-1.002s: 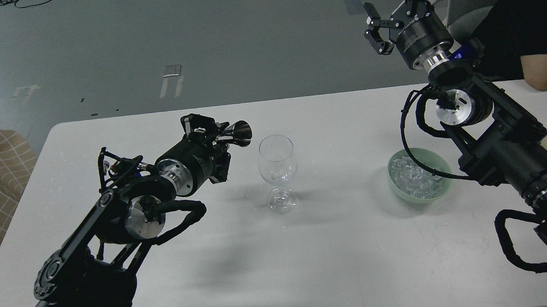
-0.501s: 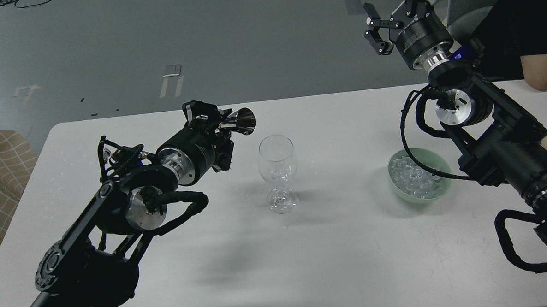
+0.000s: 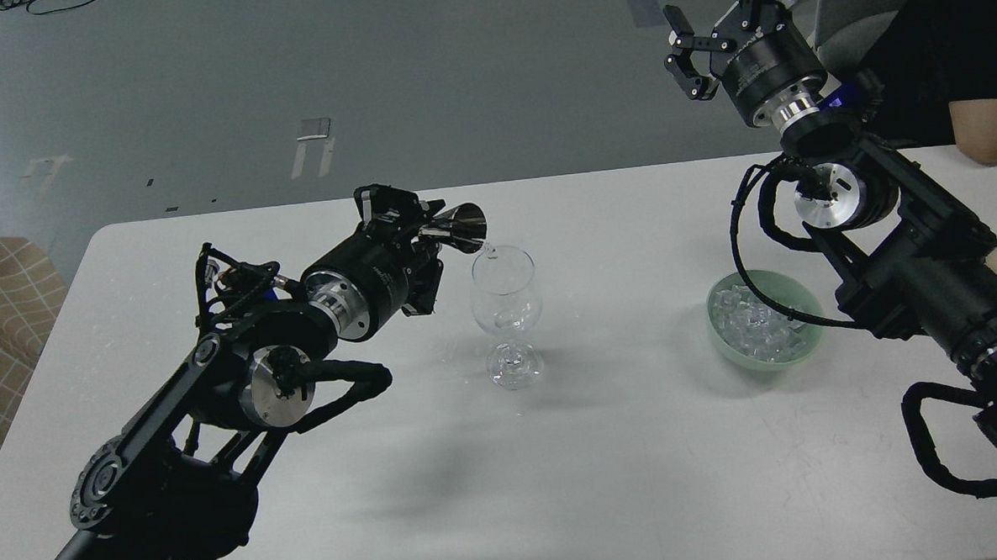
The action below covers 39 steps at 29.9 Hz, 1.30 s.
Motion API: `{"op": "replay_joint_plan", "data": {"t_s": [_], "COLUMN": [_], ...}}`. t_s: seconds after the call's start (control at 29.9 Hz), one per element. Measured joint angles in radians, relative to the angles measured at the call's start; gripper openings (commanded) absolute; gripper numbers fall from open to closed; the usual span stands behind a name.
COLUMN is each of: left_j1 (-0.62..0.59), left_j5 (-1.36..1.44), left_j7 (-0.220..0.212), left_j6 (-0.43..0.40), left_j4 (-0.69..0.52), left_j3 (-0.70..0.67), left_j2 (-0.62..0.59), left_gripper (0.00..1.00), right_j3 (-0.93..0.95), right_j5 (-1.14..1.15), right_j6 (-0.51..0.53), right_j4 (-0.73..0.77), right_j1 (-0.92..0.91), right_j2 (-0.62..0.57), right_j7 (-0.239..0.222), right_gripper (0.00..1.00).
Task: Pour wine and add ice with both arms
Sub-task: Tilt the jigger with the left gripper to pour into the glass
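My left fingers point(image 3: 429, 224) clenched on small metal cup point(image 3: 462, 226), cup tipped sideways, mouth toward wine glass point(image 3: 506, 301), lip just at glass rim. Thin clear stream visible at rim. Glass upright on white surface point(image 3: 607, 460), centre. Ice point(image 3: 753, 324) heaped in pale green bowl point(image 3: 724, 350), right of glass, well apart from both sets of fingers. My right fingers point(image 3: 711, 31) raised high beyond far edge of surface, spread apart, holding nothing, well above bowl.
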<state>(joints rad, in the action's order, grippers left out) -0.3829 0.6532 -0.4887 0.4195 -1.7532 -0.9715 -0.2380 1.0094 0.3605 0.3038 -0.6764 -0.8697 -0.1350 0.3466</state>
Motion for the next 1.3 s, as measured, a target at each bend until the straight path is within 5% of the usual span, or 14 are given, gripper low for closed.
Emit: {"op": "replay_joint_plan", "data": {"t_s": [1.3], "left_j1": [-0.003], "left_j5": [0.329], "left_j7": [0.000], "left_j6": [-0.116], "left_j4": [0.004], "left_j3": [0.074], "left_j2": [-0.027], "left_gripper": [0.00], "right_j3": [0.001], "right_j5": [0.000], "right_j6": [-0.001], "right_j4": [0.000], "right_j1": [-0.001], "right_j2": [0.007], "right_j7": [0.000], "right_gripper": [1.00]}}
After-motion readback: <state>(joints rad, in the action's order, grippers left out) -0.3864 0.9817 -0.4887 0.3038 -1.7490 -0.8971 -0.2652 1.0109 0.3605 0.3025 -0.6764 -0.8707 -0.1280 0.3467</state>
